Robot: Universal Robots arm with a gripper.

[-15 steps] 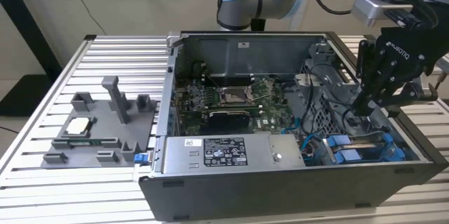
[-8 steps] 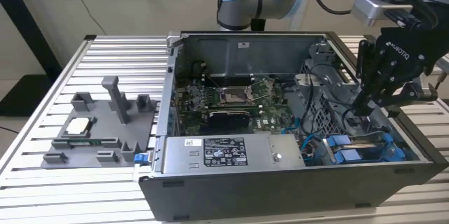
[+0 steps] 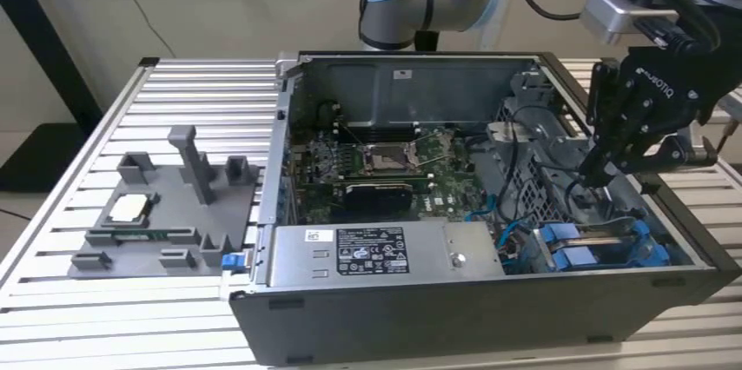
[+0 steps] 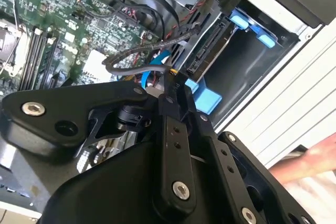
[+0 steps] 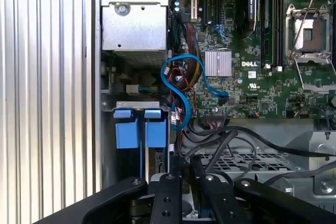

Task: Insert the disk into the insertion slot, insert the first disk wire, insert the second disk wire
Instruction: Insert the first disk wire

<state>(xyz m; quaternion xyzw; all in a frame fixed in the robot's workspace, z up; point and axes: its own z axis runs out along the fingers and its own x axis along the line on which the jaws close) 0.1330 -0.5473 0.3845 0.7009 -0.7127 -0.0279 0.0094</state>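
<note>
The disk (image 3: pixel 579 244) lies seated in the insertion slot (image 5: pixel 135 105), at the case corner on the exterior view's right. Its blue carrier tabs show, and its connector edge faces up. The gripper (image 3: pixel 593 170) hangs just above that bay. In the second wrist view its fingers (image 4: pixel 172 119) look pinched together on the plug end of a black disk wire (image 4: pixel 136 68), near the disk's ports; whether plug and port touch I cannot tell. The step in hand seems to be the first wire. To do it well, the plug should meet its port square, keyed the right way, and travel along the port's own axis, with the trailing wire left slack rather than pulling sideways. Room is tight. A blue data cable (image 5: pixel 178 93) loops just beside the approach, a bundle of black cables (image 5: pixel 226 140) crosses the perforated cage, and the slot's sheet-metal wall closes in on the outer side. The free way is upward, through the open top of the case.
</note>
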